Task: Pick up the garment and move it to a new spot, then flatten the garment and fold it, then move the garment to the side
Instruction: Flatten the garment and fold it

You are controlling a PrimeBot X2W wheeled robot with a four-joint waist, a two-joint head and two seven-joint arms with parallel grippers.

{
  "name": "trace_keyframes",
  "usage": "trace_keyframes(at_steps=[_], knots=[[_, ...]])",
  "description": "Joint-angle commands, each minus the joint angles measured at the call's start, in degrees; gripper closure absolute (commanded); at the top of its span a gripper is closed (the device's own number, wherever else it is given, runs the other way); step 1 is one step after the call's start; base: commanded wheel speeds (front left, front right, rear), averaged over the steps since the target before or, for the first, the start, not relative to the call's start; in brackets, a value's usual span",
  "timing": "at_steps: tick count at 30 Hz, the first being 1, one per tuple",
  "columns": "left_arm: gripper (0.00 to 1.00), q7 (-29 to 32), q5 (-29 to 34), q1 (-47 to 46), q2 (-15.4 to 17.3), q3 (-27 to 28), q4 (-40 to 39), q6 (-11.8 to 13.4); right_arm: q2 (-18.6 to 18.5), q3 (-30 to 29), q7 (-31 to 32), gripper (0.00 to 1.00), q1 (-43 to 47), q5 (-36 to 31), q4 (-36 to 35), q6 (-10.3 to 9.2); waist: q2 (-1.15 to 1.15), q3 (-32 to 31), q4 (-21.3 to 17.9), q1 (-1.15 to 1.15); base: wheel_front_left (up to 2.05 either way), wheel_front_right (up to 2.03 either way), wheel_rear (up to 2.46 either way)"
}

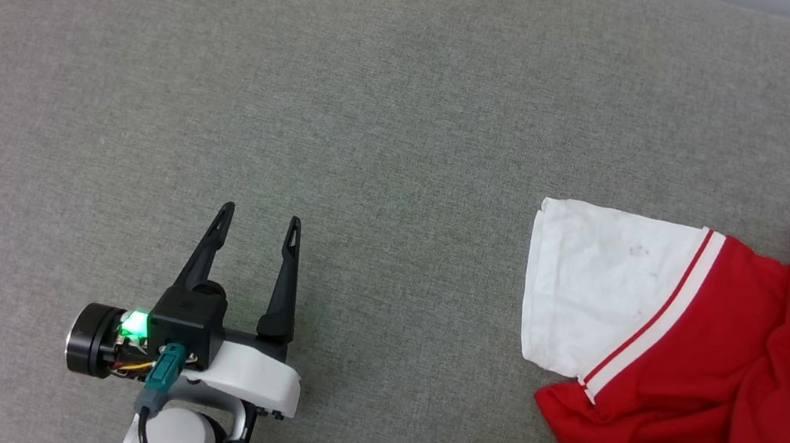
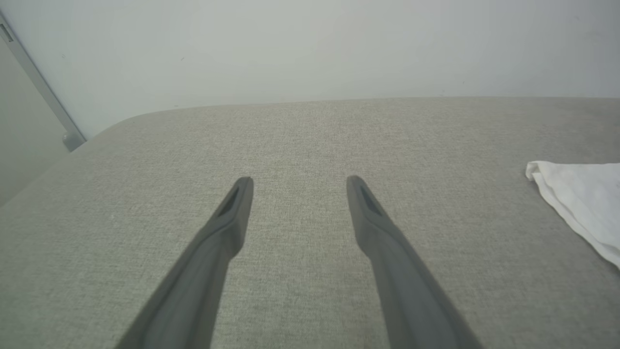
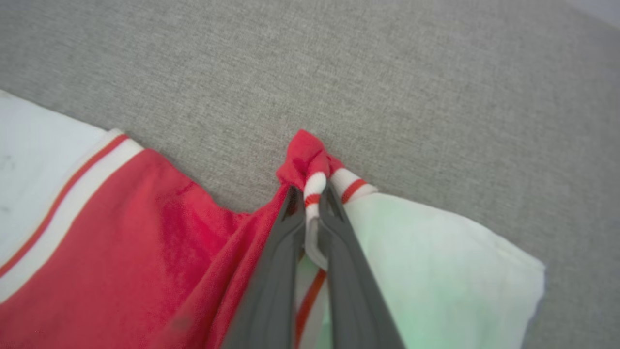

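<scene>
Grey woven fabric (image 1: 401, 80) covers the broad work surface, running back to a pale plain wall (image 2: 310, 48), and most of it lies bare. At my right edge lies the red jersey T-shirt (image 1: 692, 395) with white short sleeves and red-white striped trim. It is rumpled, with one white sleeve (image 1: 591, 284) spread flat toward the middle and the red body bunched and trailing toward me. My right pincer (image 3: 310, 191) is clenched on it: the two long dark fingers press together around a gathered bunch of the striped trim (image 3: 315, 184), and a nub of red pokes out beyond the tips. I judge that I grip there because the banded edge is thicker and gives a surer pinch for lifting and carrying — thin jersey alone might slip. My left pincer (image 1: 261, 218) is released, fingers spread wide over bare fabric, well apart from the shirt and holding nothing. I reckon it waits there to leave the open ground free, ready to take a second corner for flattening. Much of the cloth rests on the surface — only the first step seems in hand, with flattening and folding not yet done.
</scene>
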Motion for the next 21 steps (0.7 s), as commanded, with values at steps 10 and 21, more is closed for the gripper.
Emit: trace_keyframes(at_steps=[10, 21], knots=[[0.0, -0.15, 0.63, 0.9, 0.04, 1.53, 0.58, 0.05, 0.02, 7.29, -11.31, 0.0, -3.75, 2.73, 8.2, -0.04, 0.0, -2.29, -1.85, -0.01, 0.0, 0.0, 0.0], [0.0, -0.15, 1.28, 1.2, 1.57, 4.08, 0.64, -1.26, 1.06, 2.06, -32.44, 0.0, 0.5, -1.74, 2.53, -0.04, 0.0, -8.0, -6.45, -0.01, 0.0, 0.0, 0.0]])
